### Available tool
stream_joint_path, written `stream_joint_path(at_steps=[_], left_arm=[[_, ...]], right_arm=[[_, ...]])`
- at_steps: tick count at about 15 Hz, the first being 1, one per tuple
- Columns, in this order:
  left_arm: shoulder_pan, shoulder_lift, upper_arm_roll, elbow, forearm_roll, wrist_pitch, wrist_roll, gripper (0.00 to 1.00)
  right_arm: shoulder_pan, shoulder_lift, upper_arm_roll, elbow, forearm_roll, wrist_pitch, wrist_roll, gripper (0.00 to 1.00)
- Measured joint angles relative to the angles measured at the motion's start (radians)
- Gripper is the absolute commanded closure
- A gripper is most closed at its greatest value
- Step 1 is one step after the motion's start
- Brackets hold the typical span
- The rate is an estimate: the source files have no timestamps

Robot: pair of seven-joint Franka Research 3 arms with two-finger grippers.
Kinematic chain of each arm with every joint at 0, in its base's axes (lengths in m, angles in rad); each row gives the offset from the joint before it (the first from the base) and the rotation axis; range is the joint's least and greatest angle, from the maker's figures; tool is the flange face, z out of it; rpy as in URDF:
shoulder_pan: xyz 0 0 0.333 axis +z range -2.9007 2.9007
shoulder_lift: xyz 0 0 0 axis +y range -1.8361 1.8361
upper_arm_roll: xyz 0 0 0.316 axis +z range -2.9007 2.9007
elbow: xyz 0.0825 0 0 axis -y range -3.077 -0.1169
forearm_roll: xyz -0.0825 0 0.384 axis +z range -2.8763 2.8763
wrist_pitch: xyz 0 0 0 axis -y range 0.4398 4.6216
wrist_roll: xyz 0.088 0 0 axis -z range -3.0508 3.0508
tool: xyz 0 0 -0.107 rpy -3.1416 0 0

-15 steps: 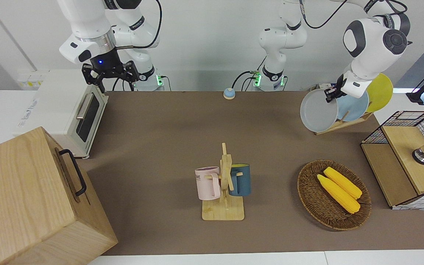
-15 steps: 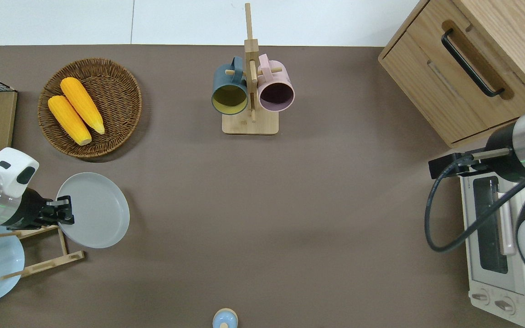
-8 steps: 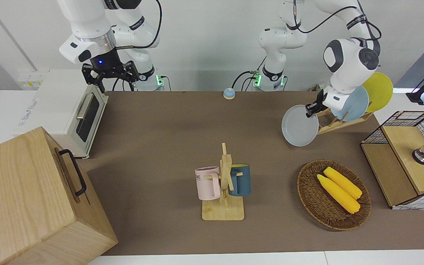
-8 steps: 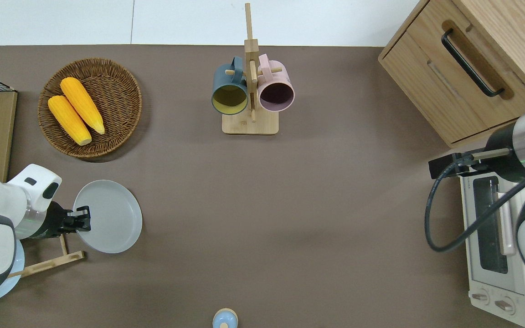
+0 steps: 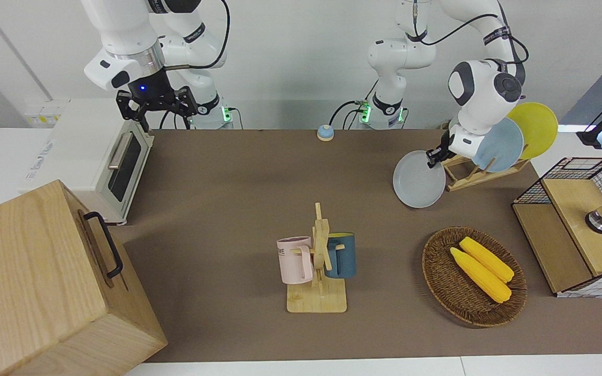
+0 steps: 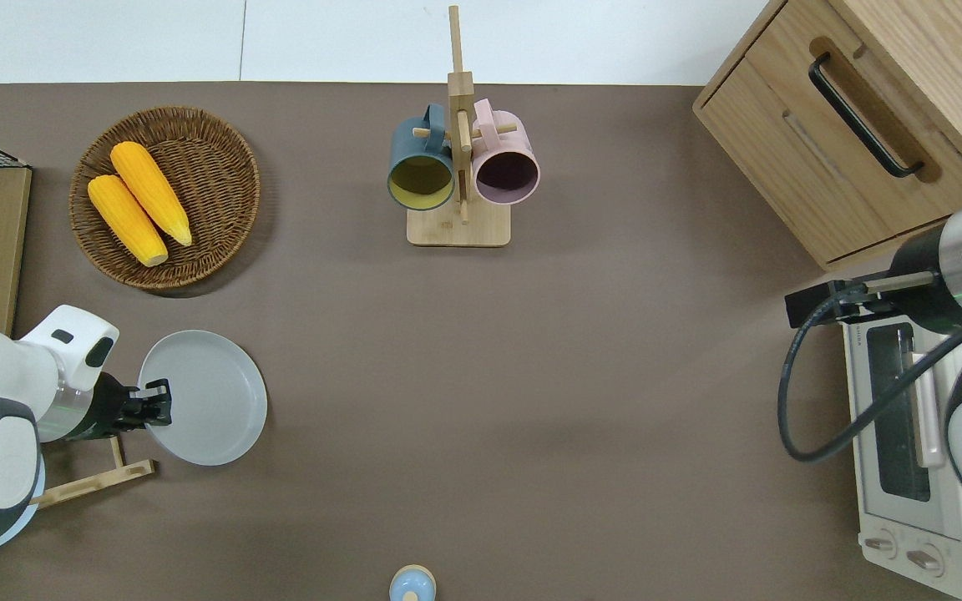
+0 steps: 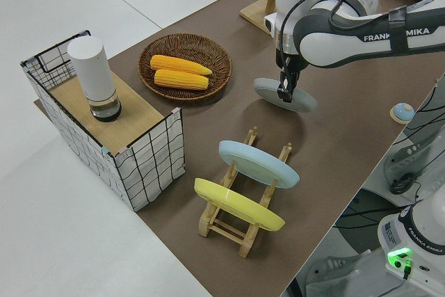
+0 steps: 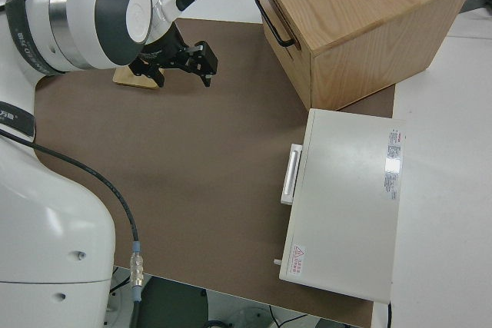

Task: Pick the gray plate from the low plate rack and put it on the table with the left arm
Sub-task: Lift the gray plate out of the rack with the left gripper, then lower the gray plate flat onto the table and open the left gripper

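Note:
My left gripper (image 5: 433,156) is shut on the rim of the gray plate (image 5: 416,183). It holds the plate tilted and still clearly above the table (image 5: 228,177), beside the low plate rack (image 5: 471,175) on the side toward the table's middle. The overhead view shows the left gripper (image 6: 155,401), the plate (image 6: 214,396) and the rack (image 6: 97,480). The plate does not touch the table yet. In the left side view the gripper (image 7: 285,92) pinches the plate's (image 7: 295,100) near rim. The right arm is parked, its gripper (image 5: 157,104) open.
A light-blue plate (image 5: 499,143) and a yellow plate (image 5: 536,130) stand in the rack. A wicker basket (image 5: 437,271) with two corn cobs lies farther from the robots. A mug stand (image 5: 319,261), a wire-sided box (image 5: 578,224), a toaster oven (image 5: 97,156), a wooden cabinet (image 5: 34,282) and a small bell (image 5: 325,132) are around.
My left gripper has carried the gray plate away from the rack toward the table's middle and lowered it toward the table. The right arm has not moved.

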Motion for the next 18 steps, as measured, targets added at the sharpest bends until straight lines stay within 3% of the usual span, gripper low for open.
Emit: stream_joint_path(at_steps=[6, 7, 9, 10, 14, 18], left_arm=[[0.004, 0.042, -0.048, -0.004, 0.003, 0.031, -0.076, 0.98], [0.005, 0.049, -0.067, -0.004, 0.01, 0.035, -0.116, 0.92], [0.005, 0.063, -0.101, -0.004, 0.032, 0.044, -0.185, 0.41], [0.005, 0.066, -0.108, -0.004, 0.039, 0.046, -0.199, 0.31], [0.004, 0.127, -0.131, -0.028, 0.041, 0.091, -0.219, 0.02], [0.0, 0.177, -0.139, -0.031, 0.041, 0.115, -0.228, 0.01]], right_arm=[[0.0, 0.0, 0.0, 0.0, 0.0, 0.0, 0.0, 0.017], [0.0, 0.0, 0.0, 0.0, 0.0, 0.0, 0.0, 0.017], [0.0, 0.0, 0.0, 0.0, 0.0, 0.0, 0.0, 0.017], [0.0, 0.0, 0.0, 0.0, 0.0, 0.0, 0.0, 0.017], [0.0, 0.0, 0.0, 0.0, 0.0, 0.0, 0.0, 0.017], [0.0, 0.0, 0.0, 0.0, 0.0, 0.0, 0.0, 0.017]])
